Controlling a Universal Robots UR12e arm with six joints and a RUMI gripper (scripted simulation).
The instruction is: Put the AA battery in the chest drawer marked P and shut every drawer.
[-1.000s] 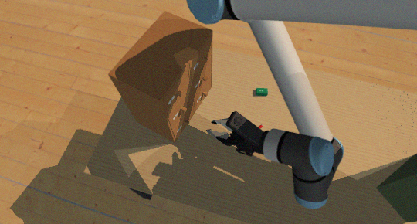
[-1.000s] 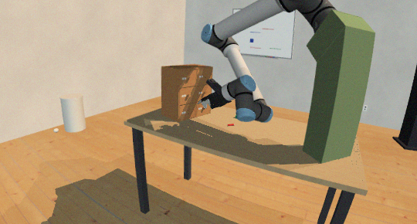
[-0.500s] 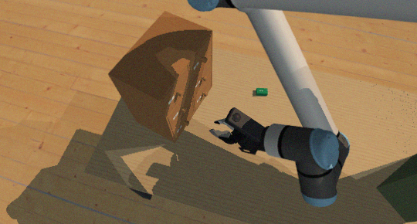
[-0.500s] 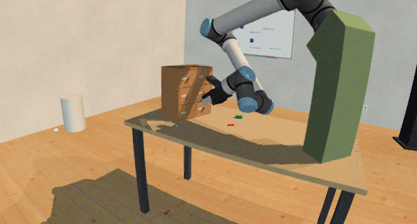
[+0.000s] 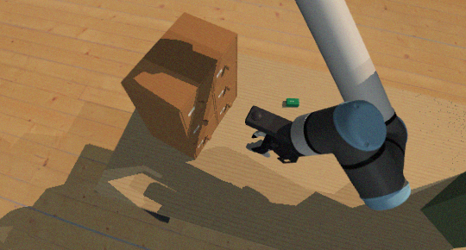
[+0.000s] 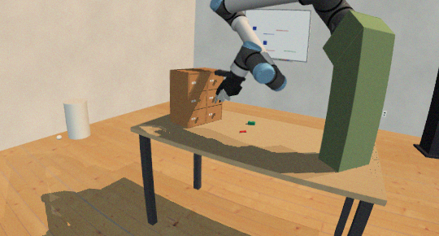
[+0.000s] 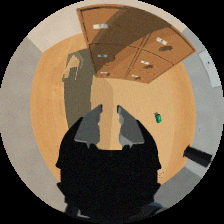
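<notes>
In the exterior view, the black two-jaw gripper (image 5: 257,151) (image 6: 220,98) (image 7: 109,105) is hovering before the brown wooden six-drawer chest (image 5: 207,44) (image 6: 179,96) (image 7: 120,42), left of centre, its fingers standing slightly spread, pinching nothing. A small green block (image 5: 292,103) (image 6: 251,123) (image 7: 158,118) and a slim red piece (image 6: 242,132) are lying right of the chest; I cannot tell which is the battery.

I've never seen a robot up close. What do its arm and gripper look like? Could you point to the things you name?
The arm has pale grey, tube-like sections, dark charcoal joints and rounded blue end caps. A light grey band circles it just before the gripper (image 5: 258,144) (image 6: 219,98) (image 7: 109,105), whose body is black. Its two fingers are grey, tapering to points, with uneven inner edges. I can't make out any cables.
</notes>
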